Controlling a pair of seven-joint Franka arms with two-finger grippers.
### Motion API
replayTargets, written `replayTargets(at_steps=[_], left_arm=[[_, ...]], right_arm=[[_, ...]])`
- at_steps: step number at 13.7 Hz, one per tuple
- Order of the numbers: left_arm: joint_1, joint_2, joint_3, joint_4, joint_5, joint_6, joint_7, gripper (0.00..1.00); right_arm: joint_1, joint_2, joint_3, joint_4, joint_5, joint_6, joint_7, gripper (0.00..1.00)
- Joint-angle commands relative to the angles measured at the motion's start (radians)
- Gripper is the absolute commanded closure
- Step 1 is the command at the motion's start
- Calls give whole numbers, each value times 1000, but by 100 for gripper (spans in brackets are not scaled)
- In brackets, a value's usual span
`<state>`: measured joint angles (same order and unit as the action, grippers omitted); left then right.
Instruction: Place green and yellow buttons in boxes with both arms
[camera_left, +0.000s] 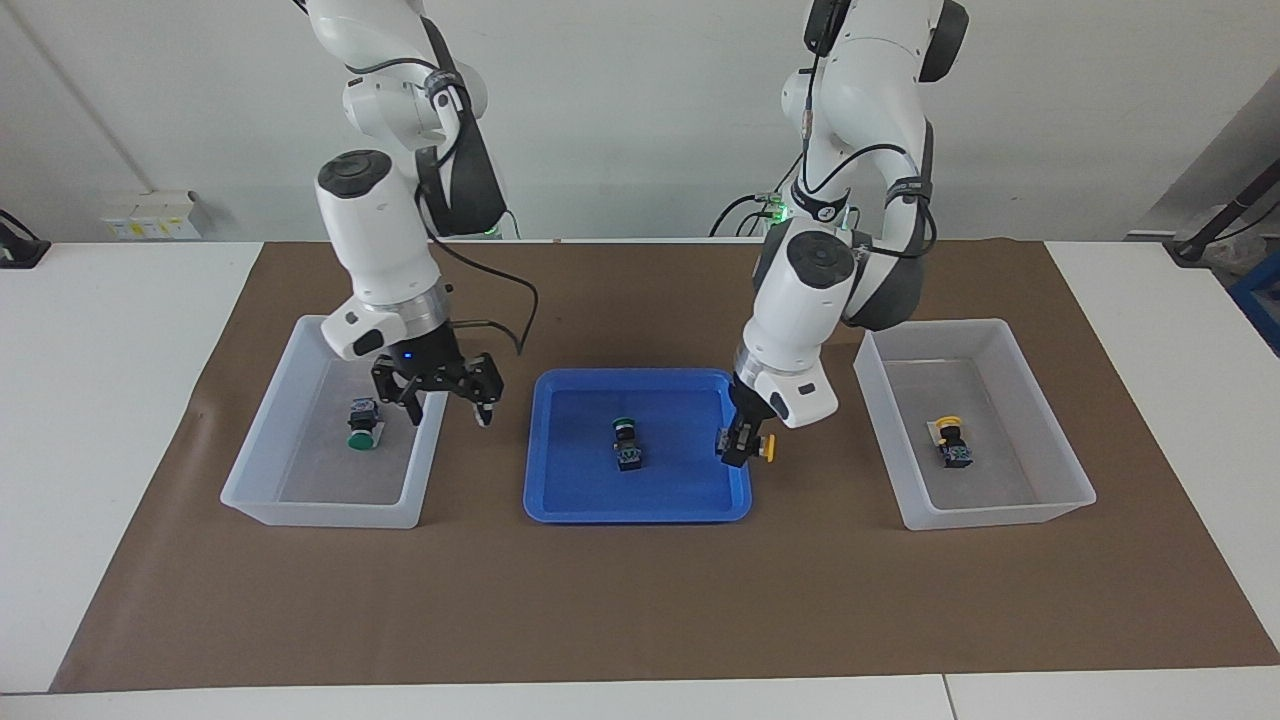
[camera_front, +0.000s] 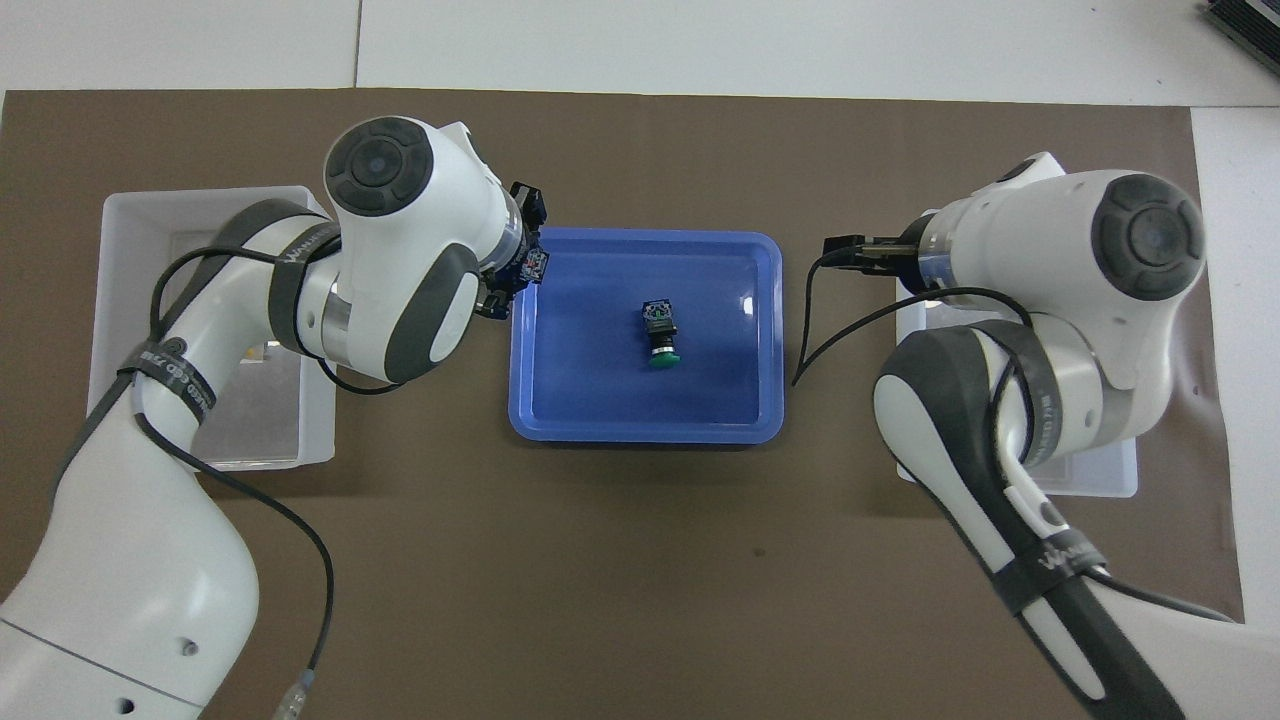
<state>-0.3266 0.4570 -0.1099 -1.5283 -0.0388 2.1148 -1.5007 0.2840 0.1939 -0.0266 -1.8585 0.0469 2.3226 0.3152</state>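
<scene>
One hand (camera_left: 745, 447) grips a yellow button (camera_left: 766, 449), raised

A glossy blue plastic tray (camera_left: 560, 500), translucent plastic boxes (camera_left: 1000, 510) and smooth white arm shells (camera_left: 375, 230) are seen upon a matt brown paper-like mat (camera_left: 640, 600).

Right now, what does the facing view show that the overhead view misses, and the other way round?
Only the facing view shows what lies in the two boxes: a green button in the box at the right arm's end and a yellow button in the box at the left arm's end. It also shows the yellow cap of the button in the left gripper. In the overhead view the arms cover both buttons; it adds a black ridged thing in the top right corner. Both show the blue tray with one green button, and the empty, open right gripper.
</scene>
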Motion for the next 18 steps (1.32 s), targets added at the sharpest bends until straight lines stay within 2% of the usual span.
replayTargets(at_steps=[1,4,7,9,10,13,14,15,16,18], left_arm=[[104,-33,-17,34,3,-158,243,100],[240,-60,-14,57,3,-300,565,100],[374,-55,-10,125,-1,-398,923,100],[438,-61,1,120,8,-377,1199,100],[457,-66,4,111,7,-359,1300,100],[485,-106,9,-7,22,-256,1444,100],[485,-122,9,-59,37,-207,1491,100],[497,-124,7,-93,55,-170,1535,100],[506,-123,7,-110,65,-148,1575,100],[535,-113,9,-128,65,-128,1683,100]], right_arm=[[67,76,-1,22,14,90,57,0],[188,166,-3,28,-4,216,207,0],[227,229,-3,19,-82,317,283,0],[273,278,-9,18,-143,369,362,0],[268,277,-9,4,-178,370,367,0],[264,280,-9,-22,-228,382,374,0],[264,280,-7,-24,-226,389,375,27],[265,280,-7,-27,-226,388,383,71],[265,279,-7,-36,-226,389,412,100],[265,277,-7,-28,-226,380,449,100]])
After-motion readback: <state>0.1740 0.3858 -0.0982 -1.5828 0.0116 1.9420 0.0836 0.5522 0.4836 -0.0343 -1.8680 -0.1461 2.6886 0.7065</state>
